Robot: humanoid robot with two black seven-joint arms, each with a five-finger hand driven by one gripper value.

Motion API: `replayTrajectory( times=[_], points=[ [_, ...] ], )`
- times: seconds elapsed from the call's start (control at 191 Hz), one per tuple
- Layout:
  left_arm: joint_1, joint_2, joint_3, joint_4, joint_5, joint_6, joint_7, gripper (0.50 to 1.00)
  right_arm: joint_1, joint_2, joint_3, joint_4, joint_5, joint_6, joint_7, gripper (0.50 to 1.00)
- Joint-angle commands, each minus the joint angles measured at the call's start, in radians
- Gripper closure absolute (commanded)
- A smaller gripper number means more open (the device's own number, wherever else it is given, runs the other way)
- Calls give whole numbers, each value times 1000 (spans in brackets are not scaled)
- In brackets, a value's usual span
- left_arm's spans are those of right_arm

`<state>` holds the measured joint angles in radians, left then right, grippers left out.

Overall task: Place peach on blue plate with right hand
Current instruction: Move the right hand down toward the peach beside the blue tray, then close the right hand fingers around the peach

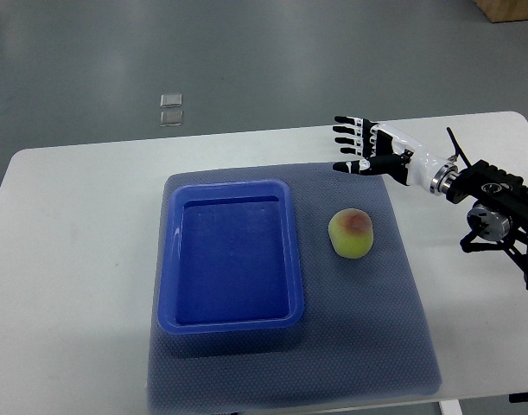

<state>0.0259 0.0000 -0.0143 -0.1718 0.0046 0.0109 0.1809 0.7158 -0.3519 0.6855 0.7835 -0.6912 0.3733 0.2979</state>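
A yellow-green peach with a red blush (352, 233) sits on the grey-blue mat (393, 328), just right of the blue plate (231, 324), which is a deep rectangular tray and holds nothing. My right hand (353, 144) comes in from the right edge and hovers above the mat's far right corner, behind the peach and apart from it. Its fingers (348, 132) are spread and hold nothing. The left arm does not show.
The mat lies on a white table (73, 259). Two small clear squares (170, 109) lie on the grey floor beyond the table's far edge. A brown box corner (510, 9) shows at the top right.
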Motion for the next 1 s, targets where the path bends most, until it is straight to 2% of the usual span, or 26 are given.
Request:
replayTrajectory(
  times=[0.0,0.167,0.173,0.204,0.596,0.785,0.994],
  points=[
    [0,0,-1,0,0,-3,-1,500,1,-29,-1,25,-82,30,29,574],
    [0,0,-1,0,0,-5,-3,500,-1,-48,-1,45,-206,45,60,574],
    [0,0,-1,0,0,-5,-3,500,-2,-65,-3,65,-250,55,79,574],
    [0,0,0,-2,0,-5,-3,500,-2,-78,-4,79,-275,62,93,576],
    [0,0,-1,0,0,-5,-4,500,2,-163,-78,171,-561,116,236,574],
    [0,0,0,-3,0,-5,-4,500,-1,-168,-127,180,-660,99,239,574],
    [0,0,0,-8,0,-5,-6,500,2,-160,-150,174,-712,36,239,576]
  ],
)
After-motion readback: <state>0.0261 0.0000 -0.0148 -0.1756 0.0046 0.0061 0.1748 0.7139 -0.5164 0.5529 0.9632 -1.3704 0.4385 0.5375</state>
